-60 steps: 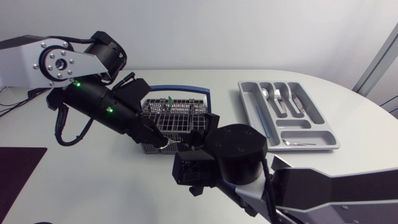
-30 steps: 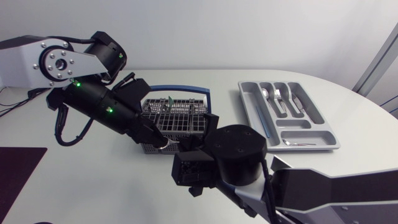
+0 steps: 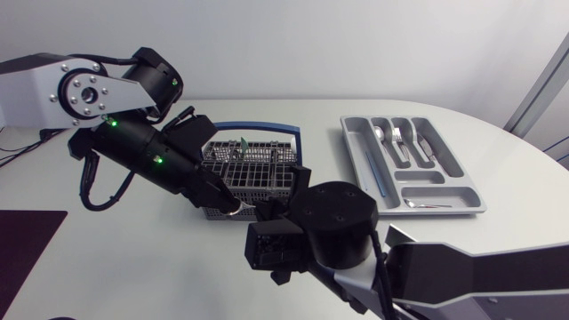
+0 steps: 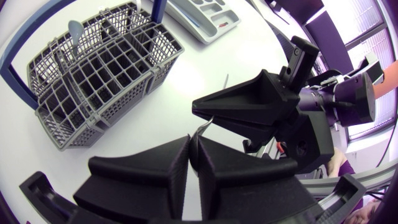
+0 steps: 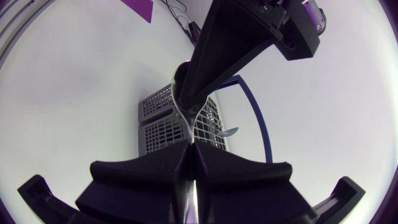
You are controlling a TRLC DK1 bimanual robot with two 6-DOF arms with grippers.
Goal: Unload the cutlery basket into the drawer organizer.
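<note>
1. White table (image 3: pixel 133 267): cutlery basket (image 3: pixel 258 173) centre frame, holds cutlery; drawer organizer (image 3: pixel 444 212) right, partly filled.
2. Left gripper (image 4: pixel 193 140) and right gripper (image 5: pixel 188 149) both pinch one spoon (image 3: pixel 245 206) below basket.
3. Unloading appears roughly midway.

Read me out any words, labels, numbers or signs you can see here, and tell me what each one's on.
None: no words, numbers or signs can be read in any view.
The basket, organizer, the utensil gripped in both jaws, the left arm and right arm show no legible print.
The left arm carries only small green lights.
</note>
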